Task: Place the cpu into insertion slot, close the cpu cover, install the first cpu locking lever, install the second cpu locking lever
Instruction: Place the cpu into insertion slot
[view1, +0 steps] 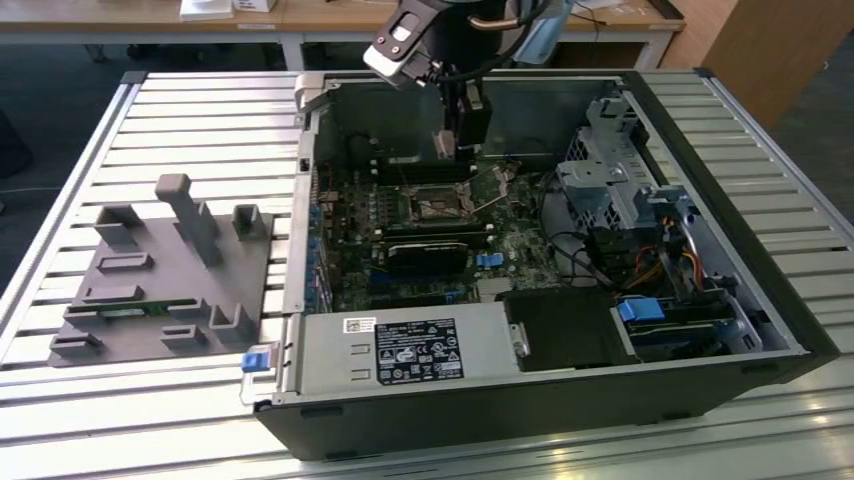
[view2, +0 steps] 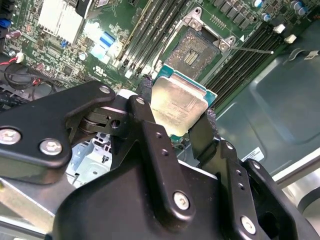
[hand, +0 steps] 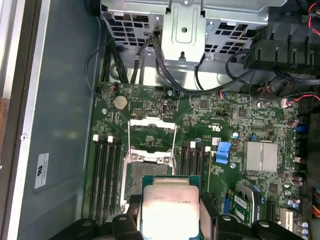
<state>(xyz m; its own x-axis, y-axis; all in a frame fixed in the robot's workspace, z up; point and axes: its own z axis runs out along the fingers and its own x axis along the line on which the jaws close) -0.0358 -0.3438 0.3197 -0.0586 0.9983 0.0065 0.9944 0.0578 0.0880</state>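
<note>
while the end effector (view2: 178, 106) pinches the chip (hand: 170, 204) near the open socket (view2: 197, 50),
best keep it level and squared to the opening.

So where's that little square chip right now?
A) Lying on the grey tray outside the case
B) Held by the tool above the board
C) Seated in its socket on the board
B: in the second wrist view the cpu is clamped between the black fingers of the tool, above the open, empty socket.
</note>
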